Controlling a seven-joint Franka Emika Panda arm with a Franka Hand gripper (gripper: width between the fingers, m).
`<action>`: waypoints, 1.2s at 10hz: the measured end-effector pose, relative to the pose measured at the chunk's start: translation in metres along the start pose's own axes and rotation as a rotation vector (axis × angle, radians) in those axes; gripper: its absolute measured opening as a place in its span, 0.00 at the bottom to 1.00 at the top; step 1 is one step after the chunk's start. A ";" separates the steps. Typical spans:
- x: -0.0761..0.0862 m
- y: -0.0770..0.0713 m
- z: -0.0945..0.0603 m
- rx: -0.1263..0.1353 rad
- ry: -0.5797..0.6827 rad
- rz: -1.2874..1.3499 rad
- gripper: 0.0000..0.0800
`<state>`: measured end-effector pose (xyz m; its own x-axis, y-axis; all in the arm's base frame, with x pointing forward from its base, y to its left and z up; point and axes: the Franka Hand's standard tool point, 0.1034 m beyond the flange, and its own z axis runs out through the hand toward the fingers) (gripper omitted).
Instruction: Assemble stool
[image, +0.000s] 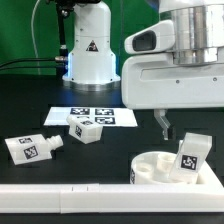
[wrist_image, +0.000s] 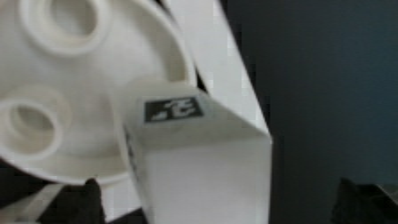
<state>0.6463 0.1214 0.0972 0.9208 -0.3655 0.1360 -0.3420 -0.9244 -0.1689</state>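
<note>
The stool's round white seat (image: 150, 165) lies at the exterior view's right, against the white rail. One stubby tagged leg (image: 191, 155) stands upright on it. My gripper (image: 178, 130) hangs just above that leg, open. In the wrist view the leg (wrist_image: 205, 165) fills the space between my dark fingertips (wrist_image: 68, 205), with a gap on each side, and nothing is gripped. The seat (wrist_image: 71, 60) shows its sockets beside the leg. Two loose legs (image: 30, 148) (image: 85, 128) lie on the black table toward the exterior view's left.
The marker board (image: 110, 116) lies flat behind the loose legs. A long white rail (image: 60, 195) runs along the front edge. The arm's white base (image: 90, 50) stands at the back, with cables to its left.
</note>
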 end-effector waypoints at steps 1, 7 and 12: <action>-0.001 0.001 0.000 -0.005 0.001 -0.076 0.81; 0.003 -0.007 -0.005 -0.068 -0.082 -0.809 0.81; -0.001 -0.013 0.010 -0.133 -0.153 -1.243 0.81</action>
<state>0.6516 0.1345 0.0893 0.6429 0.7657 0.0168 0.7616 -0.6415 0.0921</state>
